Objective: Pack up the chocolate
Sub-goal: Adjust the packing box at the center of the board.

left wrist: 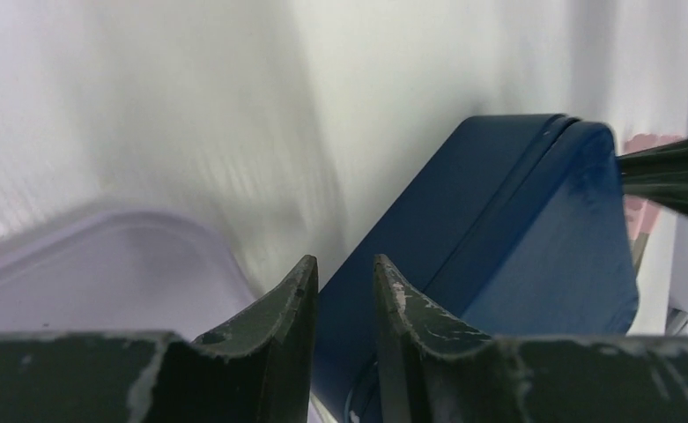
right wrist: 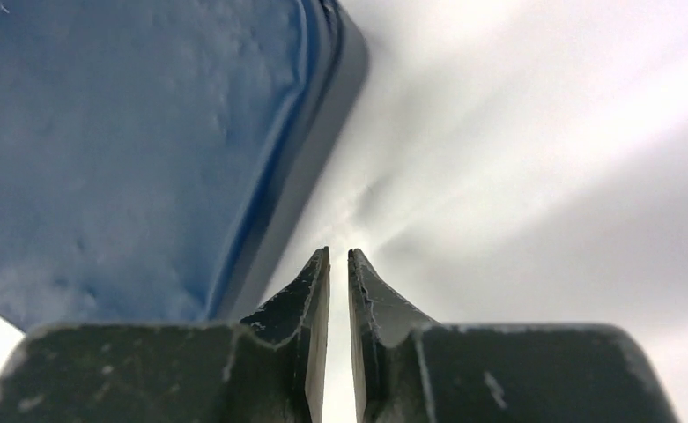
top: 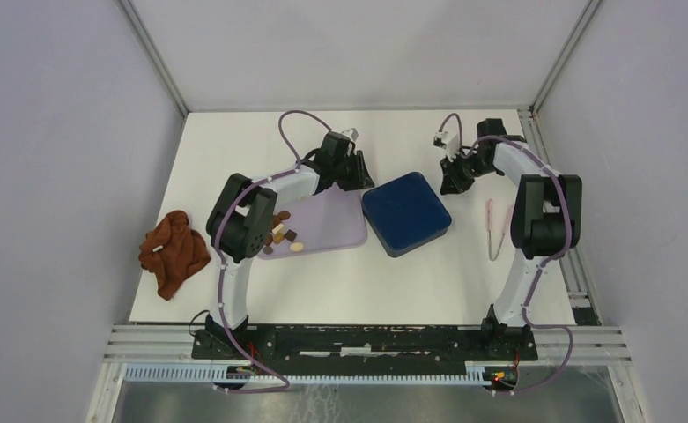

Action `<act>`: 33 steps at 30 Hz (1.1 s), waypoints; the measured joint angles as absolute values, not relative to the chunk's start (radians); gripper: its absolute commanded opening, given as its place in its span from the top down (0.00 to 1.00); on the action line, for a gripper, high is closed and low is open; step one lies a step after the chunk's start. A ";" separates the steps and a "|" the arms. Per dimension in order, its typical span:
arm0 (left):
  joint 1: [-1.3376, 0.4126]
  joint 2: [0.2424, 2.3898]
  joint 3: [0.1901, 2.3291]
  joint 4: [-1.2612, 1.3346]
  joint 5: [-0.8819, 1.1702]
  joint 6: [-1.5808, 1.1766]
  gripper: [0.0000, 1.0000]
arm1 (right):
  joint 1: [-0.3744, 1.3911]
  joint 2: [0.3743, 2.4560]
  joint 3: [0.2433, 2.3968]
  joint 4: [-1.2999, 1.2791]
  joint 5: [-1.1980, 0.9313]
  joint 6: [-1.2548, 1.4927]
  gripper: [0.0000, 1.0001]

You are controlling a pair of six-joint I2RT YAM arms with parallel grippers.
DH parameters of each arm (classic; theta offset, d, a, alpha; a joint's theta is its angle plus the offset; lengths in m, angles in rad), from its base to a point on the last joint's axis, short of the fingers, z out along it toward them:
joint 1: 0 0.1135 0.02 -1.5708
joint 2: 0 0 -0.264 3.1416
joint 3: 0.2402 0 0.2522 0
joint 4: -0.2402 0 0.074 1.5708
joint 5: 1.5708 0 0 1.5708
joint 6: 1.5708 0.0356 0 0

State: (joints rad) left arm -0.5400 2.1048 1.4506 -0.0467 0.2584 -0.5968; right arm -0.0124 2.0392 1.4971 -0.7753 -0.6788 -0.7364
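Left tool: slightly apart, empty | right tool: nearly together, empty | blue box: closed, flanked, presumably for opening

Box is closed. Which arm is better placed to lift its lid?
Left, probably. The left gripper hangs right at the box corner, jaws slightly apart, facing its lid seam. The right gripper sits beside the box's edge, jaws nearly shut.
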 measured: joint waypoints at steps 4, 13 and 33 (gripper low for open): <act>-0.546 2.105 1.449 -0.089 0.242 -0.579 0.65 | -0.071 1.824 1.370 -0.665 -0.587 -0.685 0.81; -0.584 2.098 1.408 -0.100 0.237 -0.577 0.66 | -0.185 1.457 0.973 -0.585 -0.612 -0.622 0.83; -0.743 1.936 1.209 -0.049 0.207 -0.583 0.66 | -0.235 1.522 0.799 -0.524 -0.585 -0.423 0.83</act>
State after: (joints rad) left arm -0.7425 1.9362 1.2095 -0.0486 0.2066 -0.5831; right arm -0.2348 1.5219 0.7990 -0.5240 -0.5854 -0.4232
